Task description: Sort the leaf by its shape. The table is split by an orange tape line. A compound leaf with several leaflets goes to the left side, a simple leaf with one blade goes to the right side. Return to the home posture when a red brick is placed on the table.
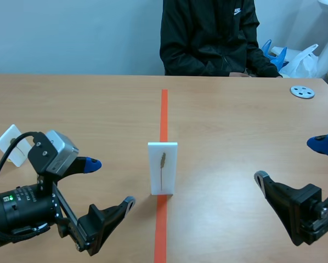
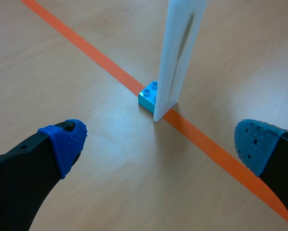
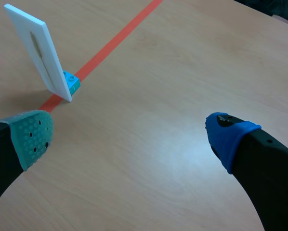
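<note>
White card (image 1: 163, 167) is standing upright on the tape line (image 1: 164, 109), mid-counter (image 1: 235, 137), braced by a blue brick (image 2: 148, 95). Slender leaf (image 1: 163, 163) on it is running vertical, stalk pointing down. Left pincer (image 1: 110, 182) and right pincer (image 1: 289, 160) are gaping wide.

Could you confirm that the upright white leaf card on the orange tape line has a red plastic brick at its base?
Not red: the left wrist view shows the plastic brick at the base of the white leaf card is turquoise.

A pale wall (image 1: 71, 33) rises behind the light wooden table (image 1: 235, 137).
</note>
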